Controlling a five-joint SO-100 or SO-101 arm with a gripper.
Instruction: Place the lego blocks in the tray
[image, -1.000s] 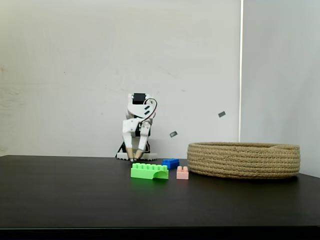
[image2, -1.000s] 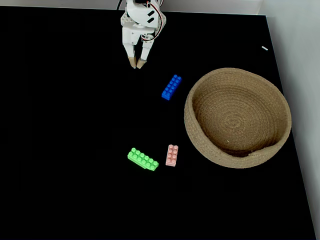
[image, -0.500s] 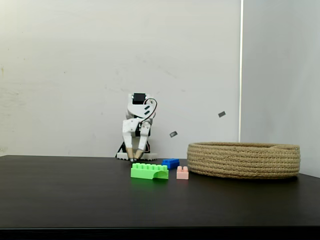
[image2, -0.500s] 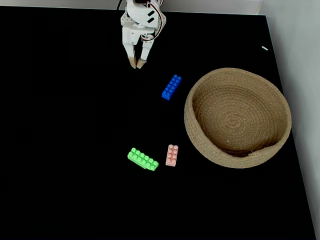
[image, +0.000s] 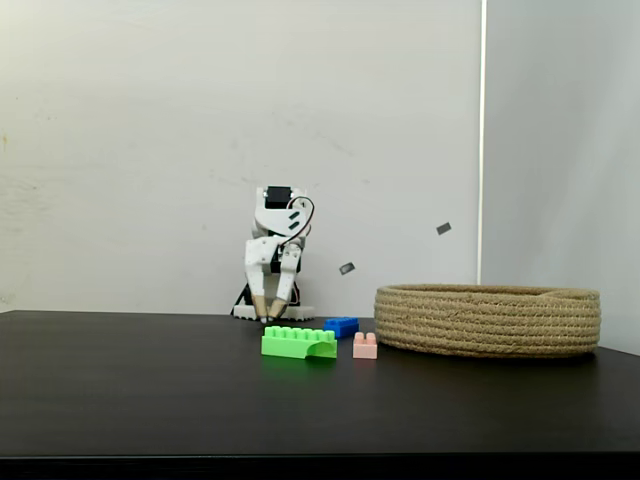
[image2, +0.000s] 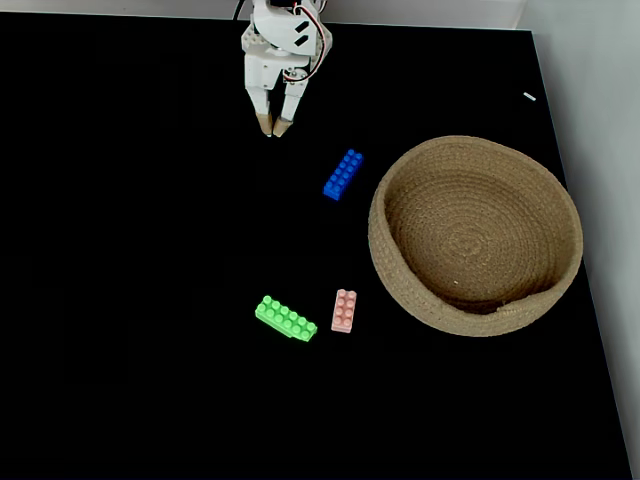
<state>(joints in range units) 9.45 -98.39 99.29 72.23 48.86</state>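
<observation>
Three lego blocks lie on the black table. In both fixed views the long green one (image2: 286, 319) (image: 299, 342) and the small pale pink one (image2: 345, 310) (image: 365, 346) sit side by side, just left of the tray. The blue one (image2: 343, 174) (image: 341, 326) lies farther back, between the arm and the tray. The tray (image2: 385, 250) (image: 488, 320) is a round coiled rope basket with nothing in it. My gripper (image2: 273, 130) (image: 267, 317) points down at the table's back edge, shut and holding nothing, well apart from every block.
The white arm base (image2: 285, 25) stands at the back of the table against a pale wall. The table's right edge (image2: 585, 300) runs close behind the tray. Bare black tabletop spreads to the left and front of the blocks.
</observation>
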